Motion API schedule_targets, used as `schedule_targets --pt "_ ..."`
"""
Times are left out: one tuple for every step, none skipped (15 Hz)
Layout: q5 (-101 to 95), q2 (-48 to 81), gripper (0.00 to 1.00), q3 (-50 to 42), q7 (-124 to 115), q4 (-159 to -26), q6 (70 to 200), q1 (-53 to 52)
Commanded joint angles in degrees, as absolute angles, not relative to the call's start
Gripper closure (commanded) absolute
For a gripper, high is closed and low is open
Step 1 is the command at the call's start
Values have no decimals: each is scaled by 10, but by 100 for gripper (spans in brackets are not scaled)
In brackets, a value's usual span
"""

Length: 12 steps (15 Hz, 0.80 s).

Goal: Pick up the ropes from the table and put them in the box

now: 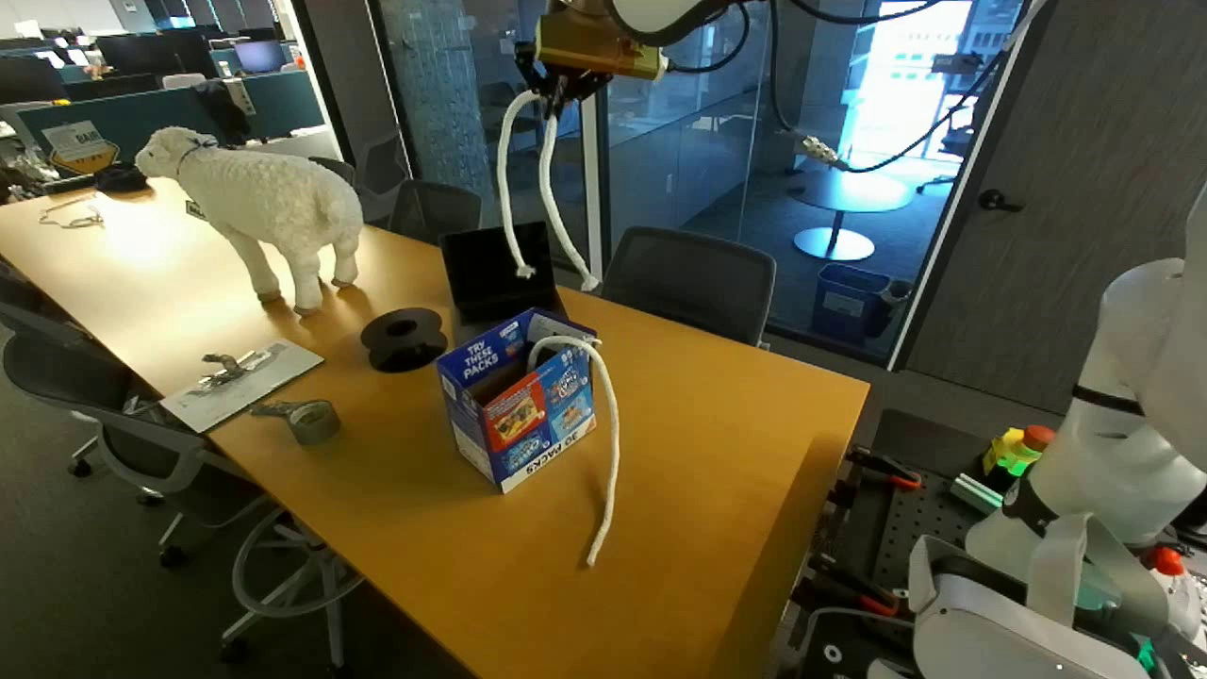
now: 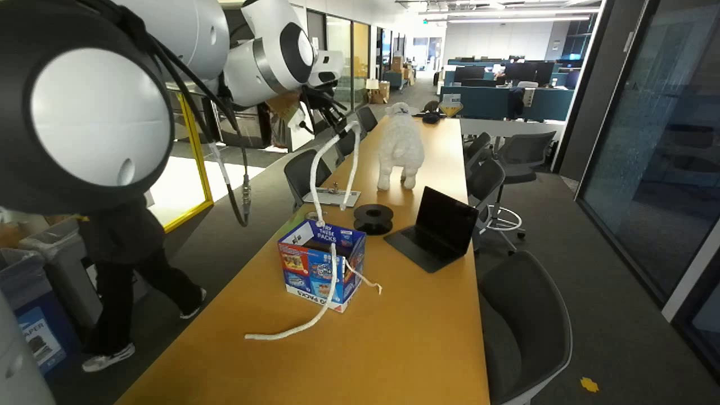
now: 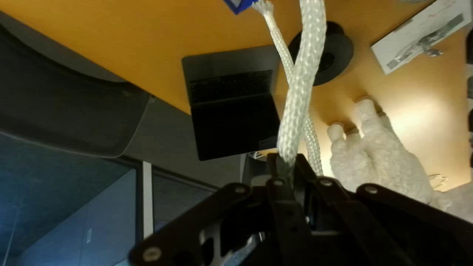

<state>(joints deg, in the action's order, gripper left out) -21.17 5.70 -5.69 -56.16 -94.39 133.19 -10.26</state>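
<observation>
High above the table [image 1: 717, 415] my gripper [image 1: 556, 94] is shut on a white rope [image 1: 549, 179], bent at the grip so both ends dangle. In the wrist view the braided rope [image 3: 303, 70] runs out from between the fingertips. The blue printed box [image 1: 528, 415] stands below with its top open; just a corner of the box [image 3: 238, 4] shows in the wrist view. Another rope [image 1: 613, 424] drapes over the box's rim and trails onto the table. A short rope end [image 2: 363, 277] sticks out at the box's side; whether it belongs to that rope I cannot tell.
A black laptop [image 2: 433, 236] stands open beside the box, near a black spool [image 2: 373, 218]. Farther along are a white toy sheep [image 1: 264, 198], a clipboard [image 1: 245, 382] and a tape roll [image 1: 314, 422]. A person [image 2: 124, 259] walks beside the table.
</observation>
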Motion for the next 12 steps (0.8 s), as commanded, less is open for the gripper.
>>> schedule_targets --pt "-125 88 92 -15 -501 -926 1390 -77" --pt "-93 96 92 -6 -472 -928 1407 -74" --pt "-58 104 92 4 -440 -934 1431 -71" --pt "-36 116 92 11 -419 -931 1441 -72" --pt "-9 131 92 20 -390 -927 1451 -72" --pt "19 146 92 30 -362 -921 1456 -72" --pt "42 162 92 38 -338 -916 1462 -73" --pt "65 176 92 46 -313 -912 1465 -74" --pt "85 191 92 53 -290 -908 1467 -75" --pt "106 205 92 61 -266 -901 1466 -74" --pt "121 218 92 65 -249 -896 1463 -74" --pt "135 229 92 70 -230 -890 1461 -72"
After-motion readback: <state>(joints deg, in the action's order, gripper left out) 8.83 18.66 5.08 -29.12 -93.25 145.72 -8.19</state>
